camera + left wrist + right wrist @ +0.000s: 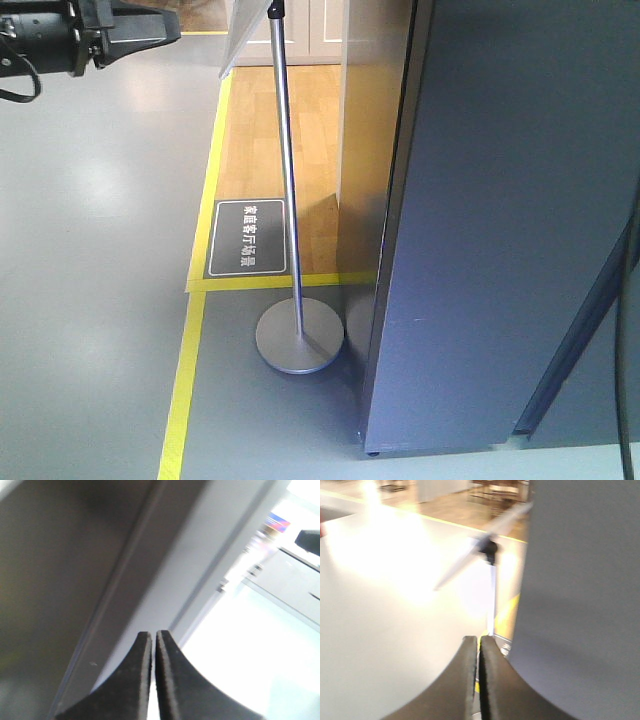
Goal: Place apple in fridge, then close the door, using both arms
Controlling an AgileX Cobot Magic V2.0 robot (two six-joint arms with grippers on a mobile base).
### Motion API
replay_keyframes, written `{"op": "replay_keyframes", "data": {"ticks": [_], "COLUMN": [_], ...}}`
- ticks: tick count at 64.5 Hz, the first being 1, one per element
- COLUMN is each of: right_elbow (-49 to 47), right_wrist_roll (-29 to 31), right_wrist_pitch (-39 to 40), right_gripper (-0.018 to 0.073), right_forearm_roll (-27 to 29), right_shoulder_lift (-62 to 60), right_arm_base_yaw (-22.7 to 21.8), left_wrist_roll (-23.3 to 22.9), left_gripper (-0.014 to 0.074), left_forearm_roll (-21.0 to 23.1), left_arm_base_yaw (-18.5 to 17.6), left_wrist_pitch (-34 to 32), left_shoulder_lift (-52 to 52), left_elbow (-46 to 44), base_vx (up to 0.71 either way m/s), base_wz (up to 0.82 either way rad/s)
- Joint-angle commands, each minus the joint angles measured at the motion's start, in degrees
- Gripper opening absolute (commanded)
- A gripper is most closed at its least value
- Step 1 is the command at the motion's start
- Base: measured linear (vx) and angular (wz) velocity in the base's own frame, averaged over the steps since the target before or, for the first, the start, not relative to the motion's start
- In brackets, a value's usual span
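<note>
The apple is out of view in every frame. The fridge (500, 220) fills the right of the front view as a tall dark grey block standing on the floor. None of its white inside shows, and I cannot tell which of its faces is the door. My left gripper (154, 633) is shut with nothing between its black fingers. It points along a grey panel (165, 580) next to a dark surface. My left arm (90, 35) reaches in at the top left of the front view. My right gripper (479, 638) is shut and empty, close beside a grey face (580, 605).
A sign stand with a metal pole and a round base (299, 338) stands just left of the fridge. Yellow floor tape (185, 380) edges a wooden floor area (280, 120) with a dark floor label (247, 237). A black cable (628, 330) hangs at the far right.
</note>
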State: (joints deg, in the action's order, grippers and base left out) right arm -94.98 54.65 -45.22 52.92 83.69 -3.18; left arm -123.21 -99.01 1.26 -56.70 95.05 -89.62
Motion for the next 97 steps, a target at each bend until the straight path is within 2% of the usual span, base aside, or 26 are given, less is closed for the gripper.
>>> {"op": "replay_keyframes", "data": {"ticks": [1,7,10,15,21,28,34,43,48,57,71,84,97], "right_elbow": [-1.82,-1.2,0.44,6.07,17.32,33.52,48.72,65.23,71.17,75.85,76.15,76.15,76.15], "right_wrist_roll": [0.95,1.2,1.72,4.18,6.85,12.09,14.42,14.47,14.47,14.42,14.42,14.42,14.42], "right_wrist_pitch": [-3.36,-8.94,-9.34,-8.3,-6.04,-3.06,-0.3,0.6,1.58,1.32,-5.0,-8.1,-8.1], "right_gripper": [-0.0006,-0.0006,-0.0006,-0.0005,-0.0005,-0.0005,-0.0005,-0.0005,-0.0005,-0.0005,-0.0003,-0.0003,-0.0003], "right_forearm_roll": [1.52,1.65,1.98,2.87,4.96,8.9,10.93,10.37,10.37,10.87,10.79,10.79,10.79], "right_shoulder_lift": [-4.91,-7.58,-9.02,-12.81,-18.43,-28.08,-36.34,-47.76,-52.9,-58.95,-62.11,-62.11,-62.11], "right_arm_base_yaw": [-0.14,-0.14,-0.14,-0.14,-0.14,-0.14,-0.14,-0.14,-0.14,-0.14,-0.14,-0.14,-0.14], "left_wrist_roll": [-0.11,-0.11,-0.11,-0.11,-0.11,0.13,3.08,4.01,4.01,3.81,3.81,3.81,3.86], "left_gripper": [-0.0008,-0.0008,-0.0008,-0.0008,-0.0008,-0.0008,-0.0008,-0.0008,-0.0008,-0.0008,-0.0008,-0.0008,-0.0008], "left_forearm_roll": [3.12,-0.76,-3.35,-3.33,-3.37,-3.37,-3.37,-3.24,-2.77,-0.49,2.99,7.94,7.72], "left_arm_base_yaw": [0.09,0.09,0.09,0.09,0.09,0.09,0.09,0.09,0.09,0.09,0.09,0.09,0.09], "left_wrist_pitch": [-3.59,-8.61,-12.0,-16.15,-16.69,-15.19,-12.95,-3.6,1.91,8.0,9.06,4.54,-0.46], "left_shoulder_lift": [-4.75,-7.07,-8.43,-11.16,-16.17,-23.85,-31.48,-43.03,-48.36,-54.74,-57.38,-57.38,-57.38], "left_elbow": [-1.85,-1.85,-1.78,1.0,7.35,19.81,31.45,51.63,59.65,68.9,70.76,70.76,70.76], "base_vx": [0.0,0.0,0.0,0.0,0.0,0.0,0.0,0.0,0.0,0.0,0.0,0.0,0.0], "base_wz": [0.0,0.0,0.0,0.0,0.0,0.0,0.0,0.0,0.0,0.0,0.0,0.0,0.0]}}
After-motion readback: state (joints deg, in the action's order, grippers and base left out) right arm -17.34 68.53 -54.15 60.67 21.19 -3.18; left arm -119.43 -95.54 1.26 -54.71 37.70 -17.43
